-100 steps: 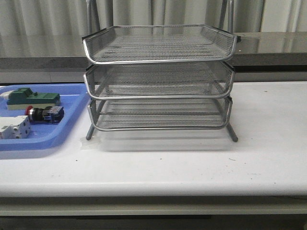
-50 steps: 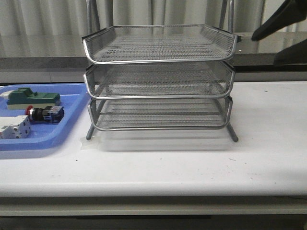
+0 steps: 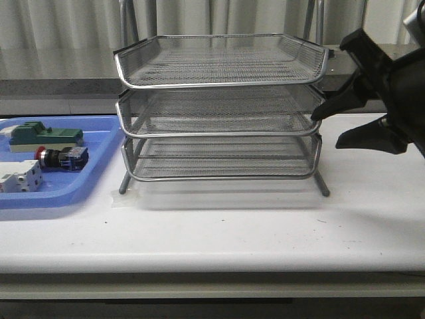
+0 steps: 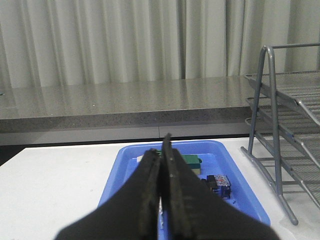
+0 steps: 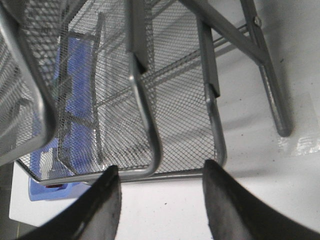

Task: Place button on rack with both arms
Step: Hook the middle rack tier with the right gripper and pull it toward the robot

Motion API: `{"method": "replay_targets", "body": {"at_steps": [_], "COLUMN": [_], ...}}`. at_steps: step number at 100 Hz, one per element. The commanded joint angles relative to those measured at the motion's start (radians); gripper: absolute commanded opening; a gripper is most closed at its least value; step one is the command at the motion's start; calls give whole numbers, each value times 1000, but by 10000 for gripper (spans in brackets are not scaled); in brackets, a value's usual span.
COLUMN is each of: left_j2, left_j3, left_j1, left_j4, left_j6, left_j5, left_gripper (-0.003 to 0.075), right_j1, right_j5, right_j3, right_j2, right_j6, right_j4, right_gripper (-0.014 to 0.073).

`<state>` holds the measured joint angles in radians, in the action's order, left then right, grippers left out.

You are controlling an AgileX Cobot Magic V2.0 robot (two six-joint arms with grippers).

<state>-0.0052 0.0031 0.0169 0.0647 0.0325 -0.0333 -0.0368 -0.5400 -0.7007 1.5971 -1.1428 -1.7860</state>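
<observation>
The button (image 3: 60, 158), with red cap and blue rear block, lies on its side in the blue tray (image 3: 89, 176) at the left. The silver three-tier wire rack (image 3: 219, 106) stands mid-table. My right gripper (image 3: 325, 129) is open and empty, hovering just right of the rack's middle tier. In the right wrist view its jaws (image 5: 161, 170) stand wide apart over the rack's corner (image 5: 145, 115). My left gripper (image 4: 162, 145) is shut and empty above the tray (image 4: 240, 180). The button's blue block (image 4: 218, 183) shows beside the fingers. The left arm is outside the front view.
The tray also holds a green block (image 3: 46, 136) and a white terminal block (image 3: 20, 178). A grey ledge (image 3: 60, 73) and curtains run behind the table. The white table's front edge (image 3: 212, 262) is near the camera.
My right arm has come in from the upper right and dropped toward the rack's right side, gripper open. The button and rack have not moved.
</observation>
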Motion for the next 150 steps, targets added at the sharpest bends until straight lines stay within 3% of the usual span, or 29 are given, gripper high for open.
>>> {"method": "replay_targets", "body": {"at_steps": [1, 39, 46, 65, 79, 108, 150], "left_j2": [-30, -30, -30, -30, -30, -30, -30], "left_j3": [41, 41, 41, 41, 41, 41, 41], "left_j1": [1, 1, 1, 1, 1, 1, 1], "left_j4": [-1, -1, -1, -1, -1, -1, -1], "left_j6": [7, 7, 7, 7, 7, 7, 7], "left_j5": [-77, -77, -77, -77, -77, -77, -77], "left_gripper": [-20, -20, -20, -20, -20, -20, -20], "right_j1": [-14, -51, -51, -51, -51, -51, -51], "right_j5": [-73, -79, -73, -77, -78, -123, -116], "right_j3": [-43, -156, -158, -158, -157, -116, 215], "right_j2": [2, 91, 98, 121, 130, 124, -97], "right_j6": [-66, -70, -70, -70, -70, -66, -125], "right_j4": [-138, -147, -148, -150, -138, -55, -55], "right_gripper": [392, 383, 334, 101, 0, -50, -62]}}
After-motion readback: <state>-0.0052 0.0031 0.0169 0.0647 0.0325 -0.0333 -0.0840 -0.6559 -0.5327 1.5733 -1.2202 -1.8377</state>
